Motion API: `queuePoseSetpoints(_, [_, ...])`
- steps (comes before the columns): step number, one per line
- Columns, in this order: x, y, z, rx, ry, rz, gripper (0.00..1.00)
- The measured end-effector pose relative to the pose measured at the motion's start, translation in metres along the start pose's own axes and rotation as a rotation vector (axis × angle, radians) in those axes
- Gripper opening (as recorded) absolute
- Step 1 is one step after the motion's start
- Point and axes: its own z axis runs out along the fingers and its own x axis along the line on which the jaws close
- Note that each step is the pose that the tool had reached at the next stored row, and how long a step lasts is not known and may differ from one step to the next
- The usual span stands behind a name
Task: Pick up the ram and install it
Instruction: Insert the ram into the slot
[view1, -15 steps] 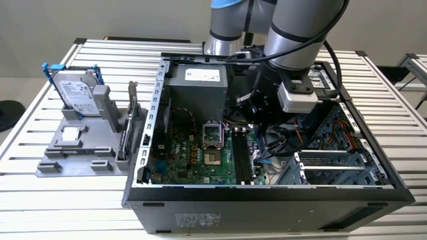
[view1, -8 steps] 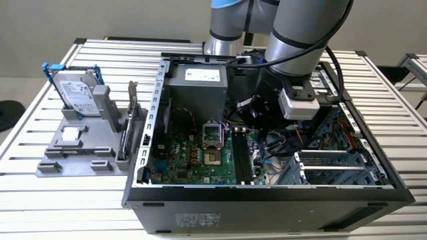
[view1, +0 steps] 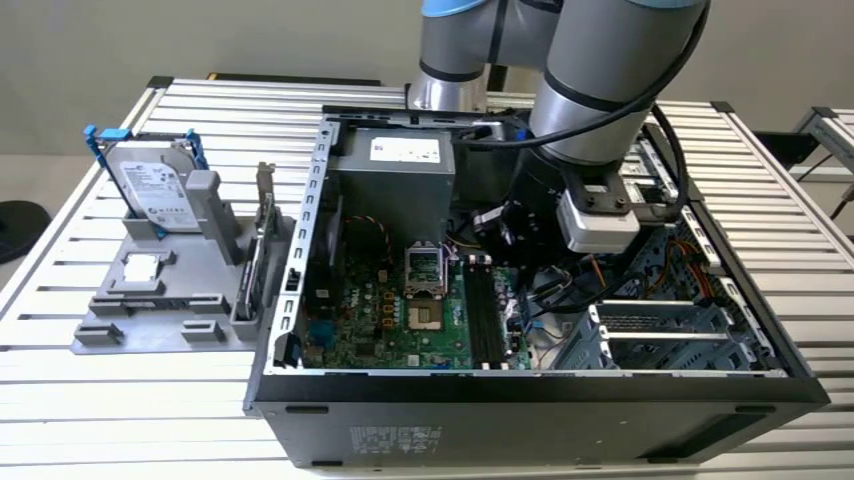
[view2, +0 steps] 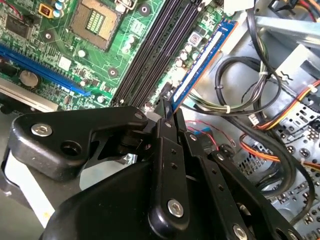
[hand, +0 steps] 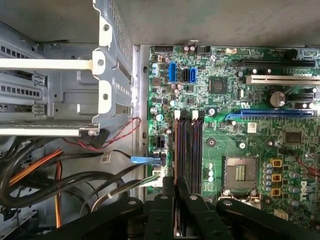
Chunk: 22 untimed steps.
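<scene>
Ram (view2: 200, 62) shows in the second wrist view as a long, thin blue board seen edge-on, with a pale label strip along its side and an orange lower edge. One end is pinched between the closed black fingers of the tool (view2: 167, 117). It hangs tilted over the green motherboard (view2: 115, 55), just beside the black memory slots (view2: 157, 45).
</scene>
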Motion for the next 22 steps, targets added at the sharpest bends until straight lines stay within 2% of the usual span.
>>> queuePoseSetpoints(9, [-0.0031, 0.0010, 0.0122, 0.0000, -0.0010, 0.000, 0.00])
queuePoseSetpoints(22, [-0.0058, 0.0001, 0.0357, 0.0000, -0.0010, 0.000, 0.00])
